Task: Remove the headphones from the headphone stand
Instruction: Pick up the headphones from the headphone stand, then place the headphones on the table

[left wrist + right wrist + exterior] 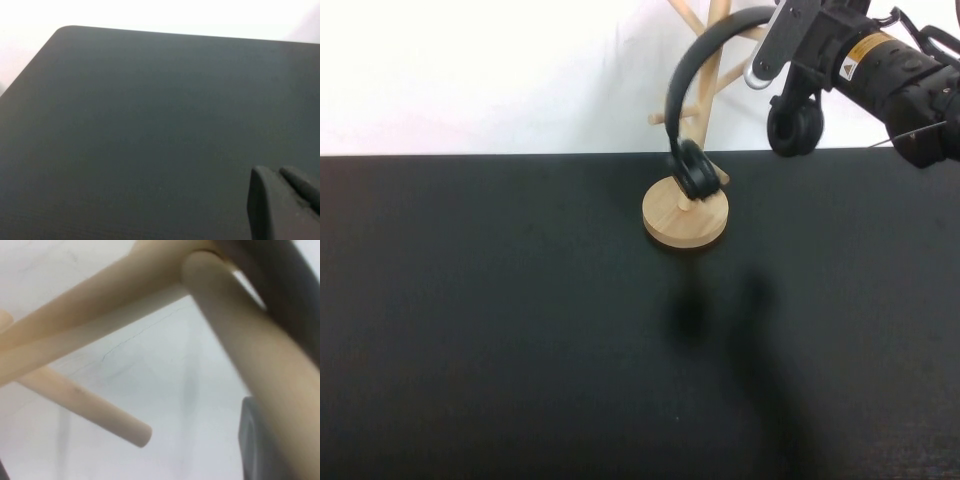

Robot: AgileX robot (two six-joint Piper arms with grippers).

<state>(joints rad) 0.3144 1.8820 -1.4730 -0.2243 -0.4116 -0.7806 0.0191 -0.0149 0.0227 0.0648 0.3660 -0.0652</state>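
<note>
Hand on headphones' thin curved headband

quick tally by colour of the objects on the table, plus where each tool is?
Black: 1, headphones, hanging on the stand
Light wood: 1, headphone stand
Total: 2
Right tool: shut on the headband, up by the stand's top.
Left tool: low over bare table.

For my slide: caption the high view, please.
Right hand shut on headphones hanging on wooden headphone stand; left hand unseen.
</note>
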